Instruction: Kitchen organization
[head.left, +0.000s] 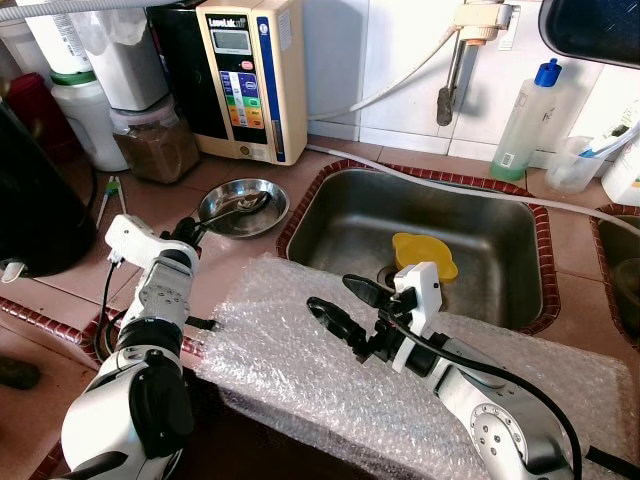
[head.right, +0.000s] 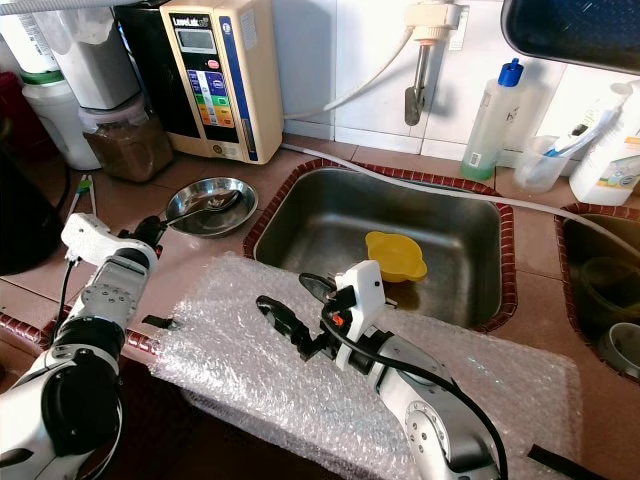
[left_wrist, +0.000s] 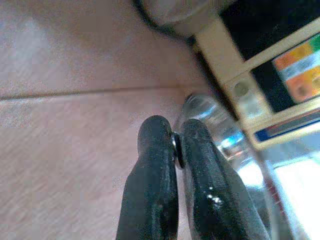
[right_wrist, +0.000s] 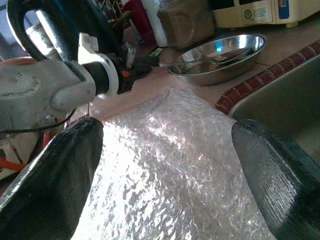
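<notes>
**Visitor:** What is your left hand doing by that dish?

**Me:** My left gripper (left_wrist: 176, 150) has its two fingers pinched together on the thin handle of the spoon (head.left: 232, 209); the wrist view shows a sliver of metal caught between the pads. The spoon's bowl lies inside the steel bowl (head.left: 243, 207), which sits on the tiled counter (head.left: 70, 285) just beside the sink (head.left: 425, 235); I judge the grip is taken low on the handle end because that is the only part reaching past the rim.

**Visitor:** And the right one?

**Me:** My right gripper (head.left: 342, 304) holds nothing; its fingers stand wide apart above the bubble wrap (head.left: 300, 380), which is spread along the counter's front edge and over the sink's near rim; I'd guess it waits there so as not to crowd the left arm.

**Visitor:** Anything else to tidy?

**Me:** A yellow cup (head.left: 424, 254) lies in the sink near the drain; the water ionizer (head.left: 255, 75) and jars stand at the back wall, well clear; lifting the spoon out cleanly seems the step in hand, and the shallow dish may slide or tip if I drag instead of lift.
</notes>
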